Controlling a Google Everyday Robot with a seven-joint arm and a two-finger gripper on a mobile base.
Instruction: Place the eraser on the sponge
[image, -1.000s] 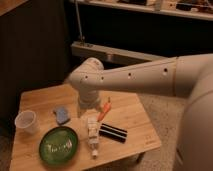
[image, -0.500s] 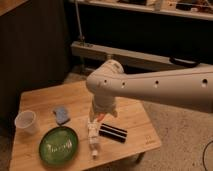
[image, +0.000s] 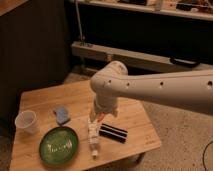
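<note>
While eraser (image: 113, 133) lies on table (image: 45, 102), apart from sponge (image: 62, 114), gripper (image: 98, 118) hangs high above table, fingers spread wide.

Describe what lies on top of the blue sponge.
Nothing: the sponge is bare on top and fully in view. The eraser lies on the table, apart from it, beside the bottle. The gripper hangs over the bottle; the arm covers the table behind.

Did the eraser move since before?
No. The eraser lies in the same spot near the table's right edge, beside the bottle. The gripper hangs well above them.
</note>
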